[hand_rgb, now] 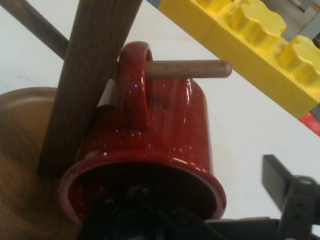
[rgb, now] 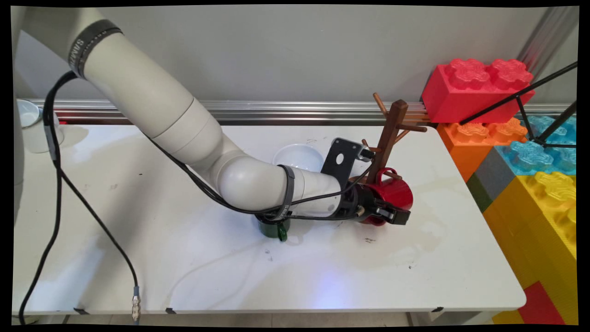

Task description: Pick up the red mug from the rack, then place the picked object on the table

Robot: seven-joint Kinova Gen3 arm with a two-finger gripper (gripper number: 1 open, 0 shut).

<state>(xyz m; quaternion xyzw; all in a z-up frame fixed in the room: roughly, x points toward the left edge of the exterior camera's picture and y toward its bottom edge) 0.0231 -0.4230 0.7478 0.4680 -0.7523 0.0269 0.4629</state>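
Red mug (rgb: pixel 395 192): right of frame centre, handle hung over a lower peg of the wooden mug tree (rgb: pixel 389 133).
Gripper (rgb: pixel 391 214): at the mug's rim, one finger (hand_rgb: pixel 150 210) inside the mouth, the other finger (hand_rgb: pixel 295 192) outside and apart from the wall; not closed on it.
Green mug (rgb: pixel 274 229): under the arm's wrist.
White bowl (rgb: pixel 299 157): behind the wrist.
Toy bricks (rgb: pixel 516 138): right edge.

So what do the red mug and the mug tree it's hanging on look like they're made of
The red mug looks like enamelled metal: glossy red with fine white speckles and a thin rolled rim, though glazed ceramic can't be ruled out. The mug tree looks like dark-stained wood with a matte finish; grain runs along its post, and the peg through the mug's handle is a round dowel.
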